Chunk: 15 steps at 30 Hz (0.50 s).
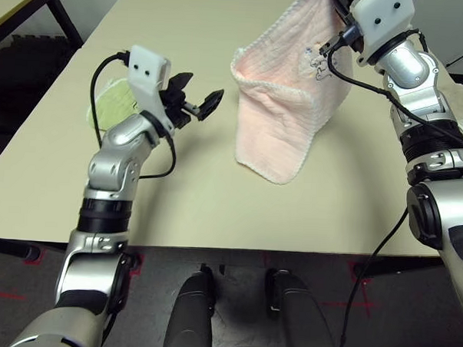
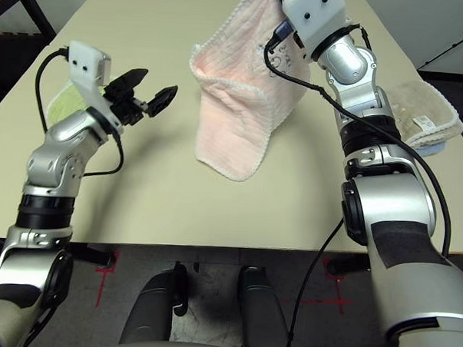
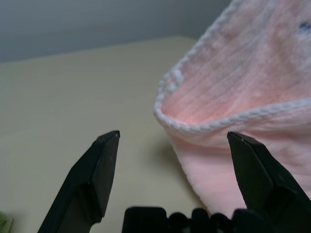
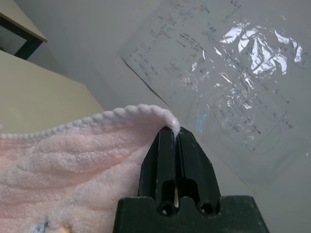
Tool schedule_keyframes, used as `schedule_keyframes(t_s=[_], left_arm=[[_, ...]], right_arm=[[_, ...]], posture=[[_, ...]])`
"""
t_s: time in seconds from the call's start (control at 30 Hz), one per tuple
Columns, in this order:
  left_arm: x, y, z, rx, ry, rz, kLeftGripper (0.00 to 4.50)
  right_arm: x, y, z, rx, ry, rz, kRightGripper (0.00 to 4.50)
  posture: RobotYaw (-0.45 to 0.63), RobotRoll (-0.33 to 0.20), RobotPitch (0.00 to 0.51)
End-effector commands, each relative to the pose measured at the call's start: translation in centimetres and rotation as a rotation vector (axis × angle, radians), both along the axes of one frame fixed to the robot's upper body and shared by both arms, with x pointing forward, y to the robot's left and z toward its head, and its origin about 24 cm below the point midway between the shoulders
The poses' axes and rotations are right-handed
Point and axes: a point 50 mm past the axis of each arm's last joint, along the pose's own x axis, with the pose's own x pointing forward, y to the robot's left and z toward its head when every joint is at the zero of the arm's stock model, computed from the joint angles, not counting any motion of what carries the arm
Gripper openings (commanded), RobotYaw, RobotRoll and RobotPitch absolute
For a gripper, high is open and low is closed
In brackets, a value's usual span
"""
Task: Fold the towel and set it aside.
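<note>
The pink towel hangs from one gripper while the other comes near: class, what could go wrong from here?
1. The right gripper pinches the towel only at its very edge, so the cloth may slip out.
2. The left gripper is open beside a drooping, curled corner; it could close on the wrong layer or miss.
3. The towel's low end rests on the table, so it may drag and bunch, spoiling the fold.

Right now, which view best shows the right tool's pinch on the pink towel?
The right wrist view: the right tool is shut on the pink towel's white edge. Both eye views show the towel hanging from it; the left wrist view shows its lower fold.
</note>
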Motion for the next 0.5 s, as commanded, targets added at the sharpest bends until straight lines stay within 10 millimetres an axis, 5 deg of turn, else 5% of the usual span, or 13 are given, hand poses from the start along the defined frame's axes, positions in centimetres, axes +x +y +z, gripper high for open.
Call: schedule_keyframes(t_s=[0.03,0.3,0.5], left_arm=[[0.9,-0.7,-0.1,0.023,0.042,0.002,4.50],[2.4,-2.3,0.7,0.002,0.032,-0.023,4.50],[2.8,-2.8,-0.8,-0.004,0.081,-0.022,4.50]], right_arm=[[-0.7,0.0,1.3,0.012,-0.071,0.027,0.02],[-1.5,-0.2,3.2,0.031,-0.167,0.041,0.02],[-1.9,-0.3,4.3,0.037,-0.209,0.044,0.02]], posture=[[-0.13,0.000,0.163],[-0.16,0.000,0.163],[-0.17,0.000,0.166]])
